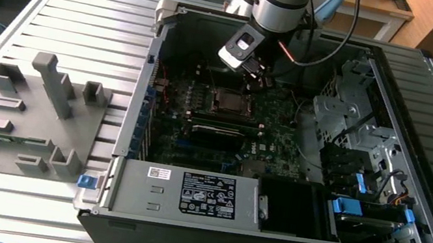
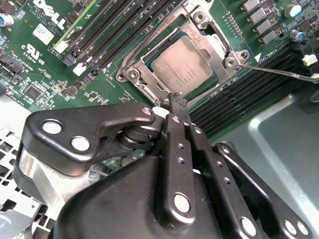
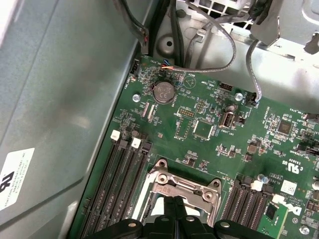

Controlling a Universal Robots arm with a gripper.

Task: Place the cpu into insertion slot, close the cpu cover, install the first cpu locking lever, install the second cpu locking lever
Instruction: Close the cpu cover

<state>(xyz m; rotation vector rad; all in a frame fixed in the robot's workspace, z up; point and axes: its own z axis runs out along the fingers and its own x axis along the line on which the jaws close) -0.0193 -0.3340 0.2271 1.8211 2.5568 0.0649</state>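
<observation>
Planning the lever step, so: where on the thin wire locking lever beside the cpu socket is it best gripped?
Grip the locking lever near its free outer end, away from its pivot at the socket corner. It is a thin bare rod passing over the memory slots, so probably pinch across it from above.

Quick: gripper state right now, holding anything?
Gripper: shut, holding nothing, its tip at the edge of the cpu cover.

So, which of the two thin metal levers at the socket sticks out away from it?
The lever reaching out over the black memory slots, away from the cpu cover. The other lever lies close along the cover's side.
</observation>
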